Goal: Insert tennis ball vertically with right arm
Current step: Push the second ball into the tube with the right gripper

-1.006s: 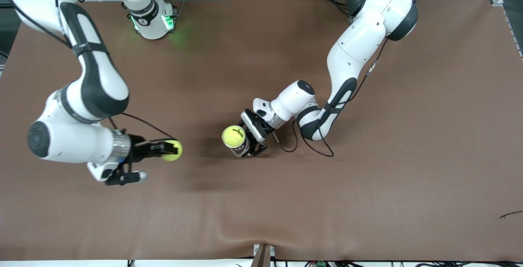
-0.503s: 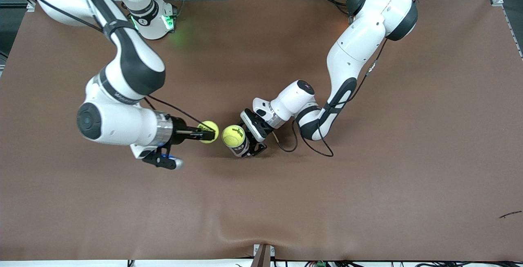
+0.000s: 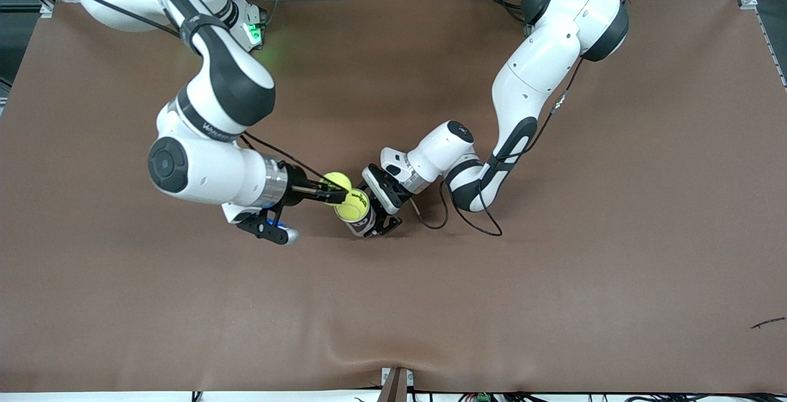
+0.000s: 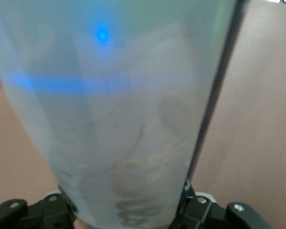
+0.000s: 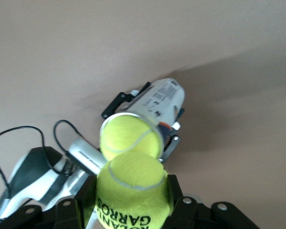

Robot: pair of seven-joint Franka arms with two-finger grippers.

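I am seeing the right gripper [image 3: 324, 193], reaching in sideways from a bent right arm [image 3: 209, 168], gripping a tennis ball [image 3: 336, 182] over mid-table, right beside the open top of a clear can [image 3: 363, 220] that is standing upright with a second ball [image 3: 352, 204] sitting at its mouth. The left gripper [image 3: 384, 205] is clamping that can from the left arm's end. My right wrist view is showing the held ball [image 5: 133, 191] printed "Roland Garros", just short of the can's rim [image 5: 128, 117]; the left wrist view is showing only the can's wall [image 4: 128, 119] between its fingers [image 4: 200, 210].
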